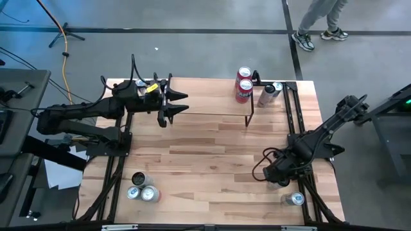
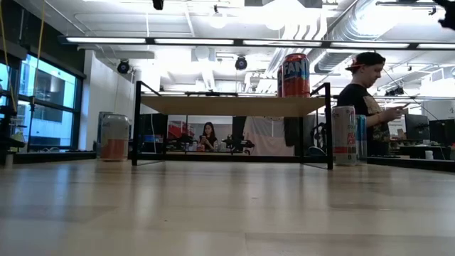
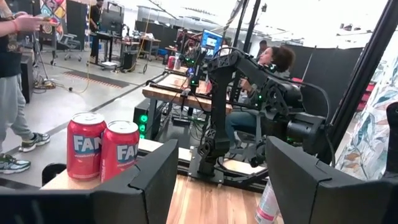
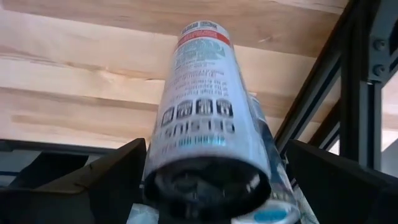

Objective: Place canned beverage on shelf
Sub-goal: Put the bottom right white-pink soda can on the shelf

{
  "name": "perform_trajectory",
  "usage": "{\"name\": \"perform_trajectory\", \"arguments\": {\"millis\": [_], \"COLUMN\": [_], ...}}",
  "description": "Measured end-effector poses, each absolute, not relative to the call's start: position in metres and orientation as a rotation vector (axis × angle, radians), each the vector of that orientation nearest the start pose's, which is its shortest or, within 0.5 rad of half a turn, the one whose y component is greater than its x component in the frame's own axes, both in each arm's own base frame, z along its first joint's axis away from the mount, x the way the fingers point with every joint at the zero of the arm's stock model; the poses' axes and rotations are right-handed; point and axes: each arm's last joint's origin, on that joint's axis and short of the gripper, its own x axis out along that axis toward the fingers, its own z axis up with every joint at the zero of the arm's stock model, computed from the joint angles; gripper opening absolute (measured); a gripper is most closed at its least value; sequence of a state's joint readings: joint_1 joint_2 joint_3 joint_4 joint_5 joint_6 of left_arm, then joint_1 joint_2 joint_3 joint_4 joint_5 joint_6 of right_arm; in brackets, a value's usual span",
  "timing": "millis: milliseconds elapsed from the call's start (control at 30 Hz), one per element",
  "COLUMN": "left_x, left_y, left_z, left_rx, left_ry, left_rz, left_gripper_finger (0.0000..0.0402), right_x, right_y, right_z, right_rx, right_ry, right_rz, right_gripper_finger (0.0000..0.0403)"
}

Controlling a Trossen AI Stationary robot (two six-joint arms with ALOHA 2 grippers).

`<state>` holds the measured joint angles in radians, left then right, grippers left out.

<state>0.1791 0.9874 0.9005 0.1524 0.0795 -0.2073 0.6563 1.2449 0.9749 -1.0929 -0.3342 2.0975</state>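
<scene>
Two red Fanta cans stood on the shelf at its right end. The left gripper hovered over the shelf, fingers parted and empty. The right gripper sat low near the table's front right corner — fingers spread wide around a slim white can.

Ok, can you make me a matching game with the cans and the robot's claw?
Things:
1. two red cans
2. tall slim can
3. bunch of three cans
4. left gripper

Places:
A. over the shelf, open, holding nothing
B. on the table, just beside the shelf's end
C. on top of the shelf, at one end
D. on a table corner on the left arm's side, far from the shelf

Pairs: 1-C, 2-B, 3-D, 4-A
</scene>
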Motion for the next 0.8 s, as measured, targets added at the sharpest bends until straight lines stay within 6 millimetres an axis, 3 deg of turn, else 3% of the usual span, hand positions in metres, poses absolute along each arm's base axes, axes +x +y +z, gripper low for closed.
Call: {"name": "perform_trajectory", "arguments": {"millis": [333,567,633,800], "left_x": [0.217,0.217,0.217,0.216], "left_y": [0.037,0.037,0.037,0.038], "left_z": [0.369,0.369,0.370,0.378], "left_rx": [-0.198,-0.198,-0.196,-0.183], "left_ry": [-0.076,-0.078,-0.091,-0.172], "left_rz": [0.092,0.093,0.091,0.086], "left_gripper_finger": [0.0204,0.0204,0.0204,0.0204], "right_x": [0.159,0.160,0.161,0.166], "right_y": [0.135,0.135,0.136,0.137], "right_z": [0.235,0.236,0.238,0.266], "right_rx": [1.386,1.382,1.375,1.374], "right_ry": [1.584,1.584,1.582,1.531], "right_rz": [-0.859,-0.836,-0.817,-0.672], "right_gripper_finger": [0.0359,0.0266,0.0238,0.0239]}}
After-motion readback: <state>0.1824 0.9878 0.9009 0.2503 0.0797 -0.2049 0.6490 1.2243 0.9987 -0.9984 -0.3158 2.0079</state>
